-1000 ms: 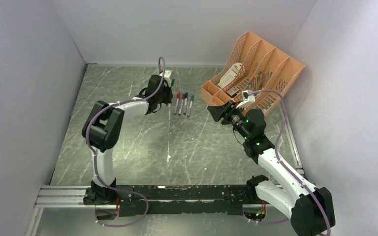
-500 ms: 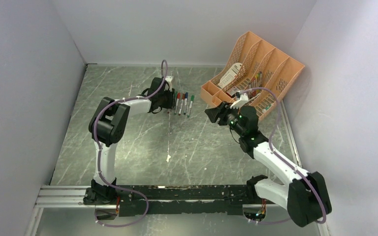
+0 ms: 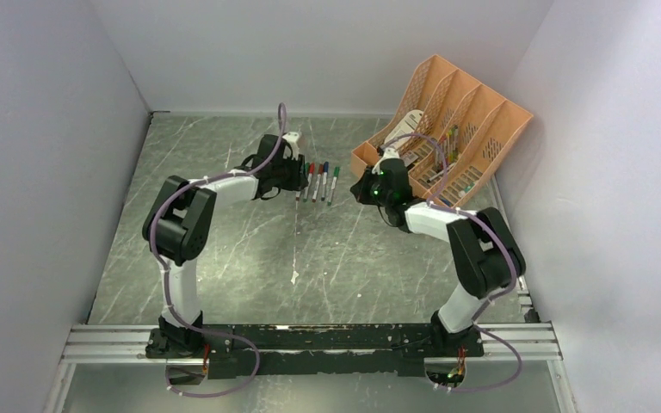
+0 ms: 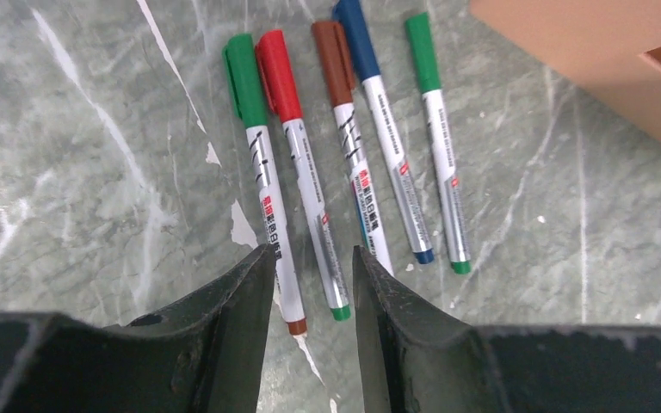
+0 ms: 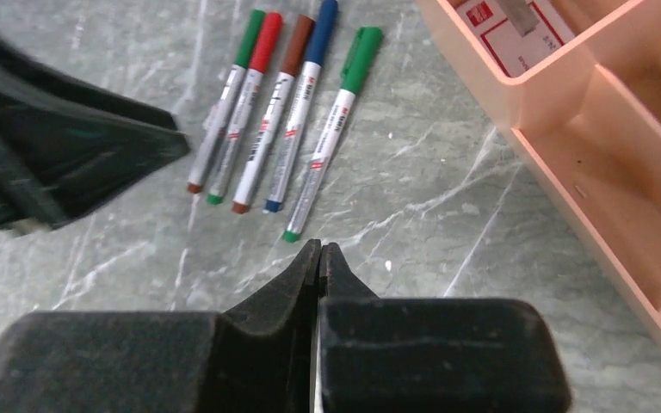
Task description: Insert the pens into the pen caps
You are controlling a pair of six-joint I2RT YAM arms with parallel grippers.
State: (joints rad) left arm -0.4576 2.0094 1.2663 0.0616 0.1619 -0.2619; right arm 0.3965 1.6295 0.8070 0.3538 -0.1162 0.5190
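Several pens (image 4: pixel 400 185) lie side by side on the marbled table, each with a pen cap on its far end. From left to right the pen caps are green (image 4: pixel 245 77), red (image 4: pixel 277 64), brown (image 4: pixel 334 52), blue (image 4: pixel 355 26) and green (image 4: pixel 422 39). My left gripper (image 4: pixel 310 251) hovers open over the near ends of the two leftmost pens, holding nothing. My right gripper (image 5: pixel 320 245) is shut and empty, just short of the rightmost pen (image 5: pixel 323 163). In the top view the row of pens (image 3: pixel 318 182) sits between the left gripper (image 3: pixel 299 176) and the right gripper (image 3: pixel 357 191).
An orange organiser (image 3: pixel 447 129) stands tilted at the back right, close behind my right arm; its wall (image 5: pixel 568 112) fills the right wrist view's right side. It holds a white box and bunched coloured pens. Walls enclose the table on three sides.
My left gripper came down, laid a green-capped pen at the left of the row and opened. The right arm swung left toward the pens and its jaws shut.
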